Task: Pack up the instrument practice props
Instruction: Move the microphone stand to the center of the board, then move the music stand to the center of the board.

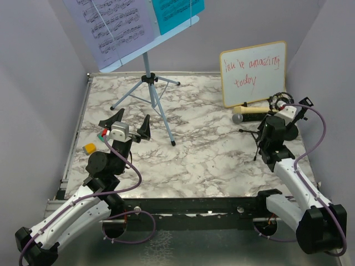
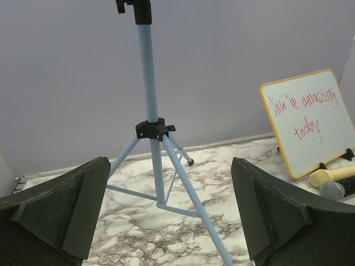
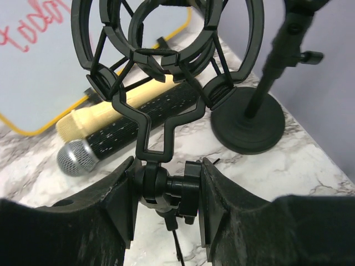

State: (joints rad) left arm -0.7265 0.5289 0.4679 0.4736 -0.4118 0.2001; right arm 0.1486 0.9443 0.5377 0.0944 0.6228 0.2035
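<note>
High rear overview; both wrist close-ups share whiteboard [image 2: 310,119].

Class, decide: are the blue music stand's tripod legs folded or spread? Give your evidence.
Spread. The tripod legs splay outward from the black collar, with their feet planted apart on the marble table.

Music rack [image 1: 153,97]: one, light blue, three tripod legs.
Sheets on rack: two. One printed music sheet [image 1: 113,25], one cyan sheet [image 1: 177,11].
Microphones lying flat: two. One cream microphone [image 1: 254,110], one black microphone [image 3: 144,119] with silver mesh head.
Shock-mount cradle [image 3: 82,39]: one, black, on small tripod.
Round-base pole [image 3: 249,124]: one, black.
Whiteboard [image 1: 253,72]: one, yellow frame, red writing.
Small blocks: two. One orange block [image 1: 89,148], one green block [image 1: 102,134], partly hidden.
Robot arms: two. Left arm [image 1: 72,213], right arm [image 1: 299,185].
</note>
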